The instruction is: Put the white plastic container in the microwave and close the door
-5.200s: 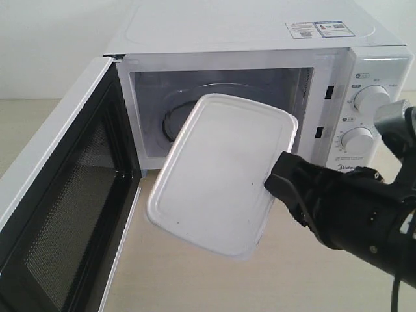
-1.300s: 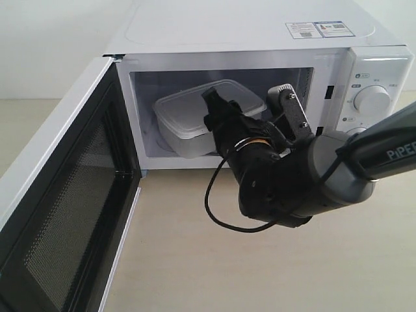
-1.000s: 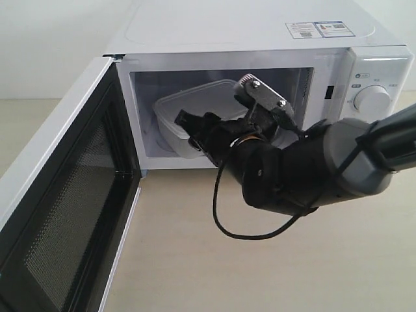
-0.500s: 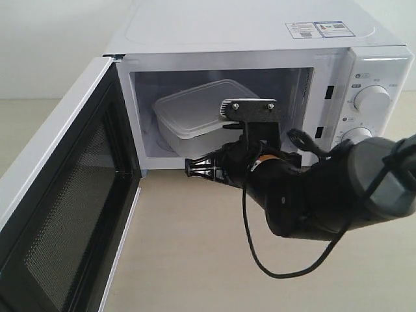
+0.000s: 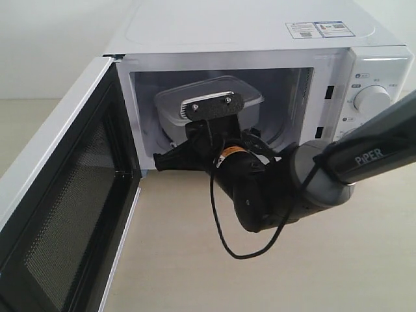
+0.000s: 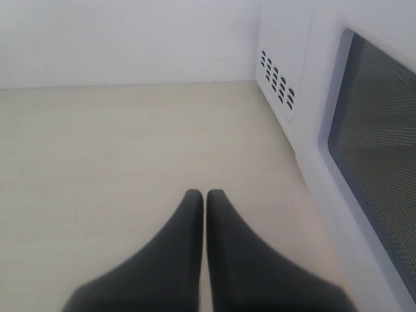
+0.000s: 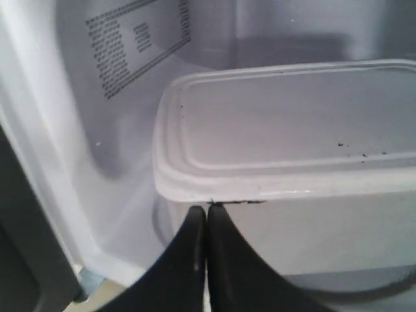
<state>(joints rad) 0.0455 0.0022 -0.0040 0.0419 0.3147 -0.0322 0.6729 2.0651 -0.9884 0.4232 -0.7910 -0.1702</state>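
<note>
A: So, where does the white plastic container (image 5: 248, 93) sit?

B: Inside the microwave (image 5: 260, 32), on the cavity floor with its lid on, toward the left of the chamber. In the exterior view the right arm's wrist camera mount (image 5: 208, 107) hides much of it. The right wrist view shows the container (image 7: 292, 123) close up, one rounded corner nearest, with a few dark specks on the lid.

A: And the right gripper (image 5: 158, 161)?

B: Its fingers are pressed flat together with nothing between them. Seen from outside, the tips lie low at the left front corner of the cavity opening, on the hinge side. In the wrist view the right gripper (image 7: 206, 212) ends just under the lid's rim, against the container's near wall. Whether it touches cannot be told.

A: The door (image 5: 58, 195)?

B: It is swung wide open to the left, with its black inner frame and mesh window turned toward the room.

A: What of the left gripper (image 6: 200, 195)?

B: Its two dark fingers are closed against each other, empty, over the pale table (image 6: 97, 143). Beside it, the left wrist view shows the door (image 6: 380, 162) from outside, and beyond that the vent slots (image 6: 276, 78) in the microwave's side wall.

A: Anything else on the front?

B: One round white dial (image 5: 372, 99) shows on the control panel, and the arm covers the area beneath it. A sticker (image 5: 315, 29) lies on the top, and a black cable (image 5: 221, 227) loops below the wrist.
</note>
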